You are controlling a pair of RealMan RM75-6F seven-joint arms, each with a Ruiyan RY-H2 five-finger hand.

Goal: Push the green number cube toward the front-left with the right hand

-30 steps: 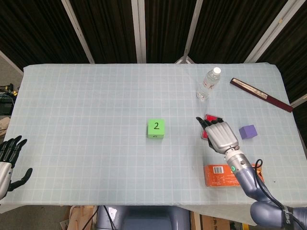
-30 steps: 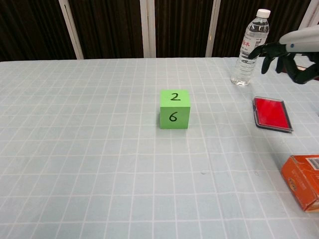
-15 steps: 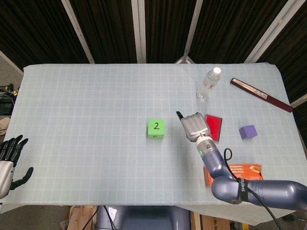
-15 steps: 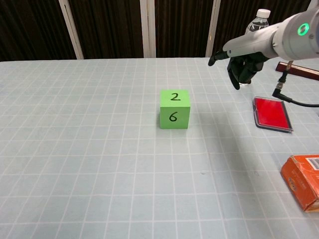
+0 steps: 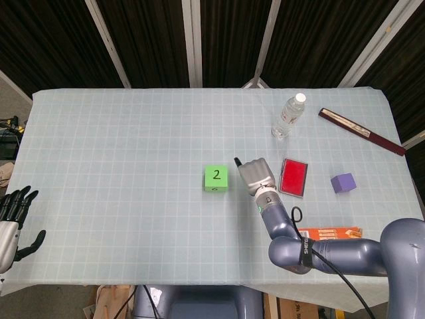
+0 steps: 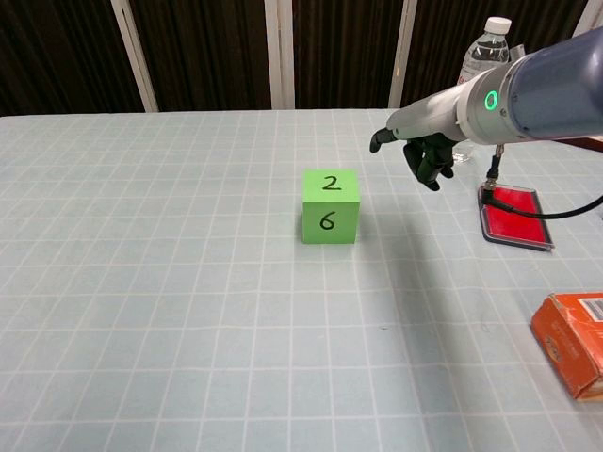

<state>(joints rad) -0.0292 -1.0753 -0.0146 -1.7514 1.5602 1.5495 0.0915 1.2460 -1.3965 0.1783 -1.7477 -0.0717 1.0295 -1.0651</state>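
The green number cube (image 5: 216, 178) (image 6: 331, 206) stands near the table's middle, showing a 2 on top and a 6 on its near face. My right hand (image 5: 254, 176) (image 6: 417, 149) hovers just right of the cube with a small gap, holding nothing; one finger points out and the others curl in. In the head view my left hand (image 5: 12, 219) hangs off the table's front-left edge with fingers spread and nothing in it.
A red flat case (image 5: 293, 177) (image 6: 513, 215) lies right of my right hand. A water bottle (image 5: 287, 117) (image 6: 474, 87) stands behind it. A purple block (image 5: 342, 183), a dark red bar (image 5: 359, 131) and an orange box (image 5: 330, 234) (image 6: 572, 343) occupy the right side.
My right hand has swept leftward from above the red case to close beside the cube. The cube has stayed put and the left hand is still.
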